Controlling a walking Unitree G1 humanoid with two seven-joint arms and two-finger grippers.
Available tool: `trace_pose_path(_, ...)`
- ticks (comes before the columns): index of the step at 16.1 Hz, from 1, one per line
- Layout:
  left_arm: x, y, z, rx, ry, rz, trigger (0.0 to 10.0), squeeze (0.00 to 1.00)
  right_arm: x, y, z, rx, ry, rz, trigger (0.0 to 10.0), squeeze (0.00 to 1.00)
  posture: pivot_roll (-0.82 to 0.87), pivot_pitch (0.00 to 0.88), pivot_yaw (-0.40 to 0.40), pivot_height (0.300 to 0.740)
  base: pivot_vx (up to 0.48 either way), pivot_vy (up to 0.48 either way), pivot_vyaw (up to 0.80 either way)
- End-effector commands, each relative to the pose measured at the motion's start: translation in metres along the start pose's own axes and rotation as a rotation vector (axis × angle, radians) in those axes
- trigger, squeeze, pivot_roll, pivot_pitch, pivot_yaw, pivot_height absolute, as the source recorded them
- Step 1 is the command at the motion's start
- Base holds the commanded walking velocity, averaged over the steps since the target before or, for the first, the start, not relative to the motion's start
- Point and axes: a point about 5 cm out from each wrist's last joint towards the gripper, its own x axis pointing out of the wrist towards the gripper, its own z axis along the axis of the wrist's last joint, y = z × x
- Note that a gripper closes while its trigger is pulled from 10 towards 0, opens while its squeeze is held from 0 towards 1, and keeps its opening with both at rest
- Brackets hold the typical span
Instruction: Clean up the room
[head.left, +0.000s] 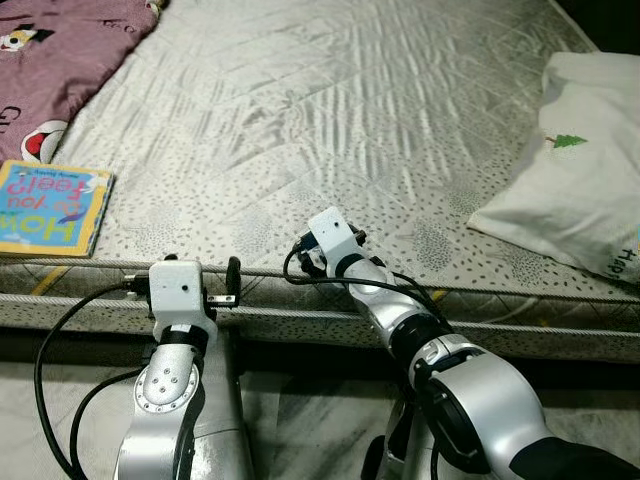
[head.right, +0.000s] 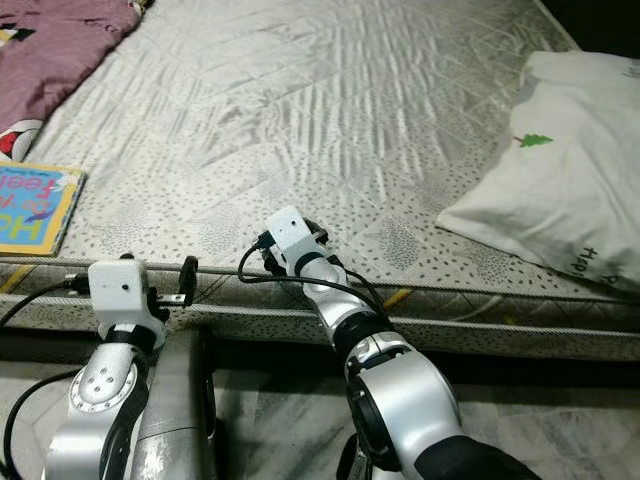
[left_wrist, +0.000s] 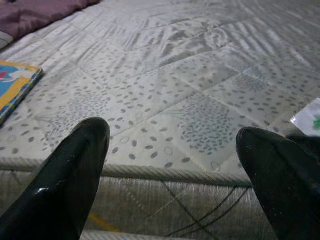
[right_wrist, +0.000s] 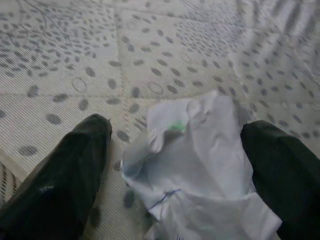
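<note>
The right gripper (right_wrist: 172, 175) hangs low over the near edge of the mattress (head.left: 330, 130), jaws spread, with a crumpled white paper (right_wrist: 195, 160) lying on the mattress between them; whether either finger touches it cannot be told. The left gripper (left_wrist: 172, 165) sits just off the mattress edge, jaws spread with nothing between them. Beyond and to its left lies a children's book (head.left: 50, 208), beside a maroon blanket (head.left: 60, 50). A white pillow (head.left: 575, 165) lies well off to the right gripper's right.
</note>
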Motion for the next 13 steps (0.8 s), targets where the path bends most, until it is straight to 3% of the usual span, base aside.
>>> trace_pose_path(1,0.003,0.000,-0.001,0.007,-0.002,0.012,10.0,0.00,0.000,0.002,-0.003,-0.009,0.025,0.017,3.8,0.00,0.25,0.087,-0.084,0.485,0.000,0.000,0.00)
trace_pose_path(2,0.006,-0.001,-0.001,0.005,-0.007,0.014,10.0,0.00,0.000,0.002,-0.003,-0.011,0.024,0.023,0.0,0.00,0.24,0.078,-0.086,0.485,0.000,0.000,0.00)
trace_pose_path(8,0.026,-0.003,0.003,-0.003,-0.050,0.014,10.0,0.00,-0.002,-0.004,-0.006,0.018,0.013,0.034,0.0,0.00,0.22,0.000,-0.085,0.485,0.000,0.000,0.00)
trace_pose_path(13,0.035,-0.005,0.004,-0.007,-0.070,0.011,10.0,0.00,-0.005,-0.018,-0.011,0.048,0.009,0.013,0.0,0.00,0.20,0.000,-0.077,0.485,0.000,0.000,0.00)
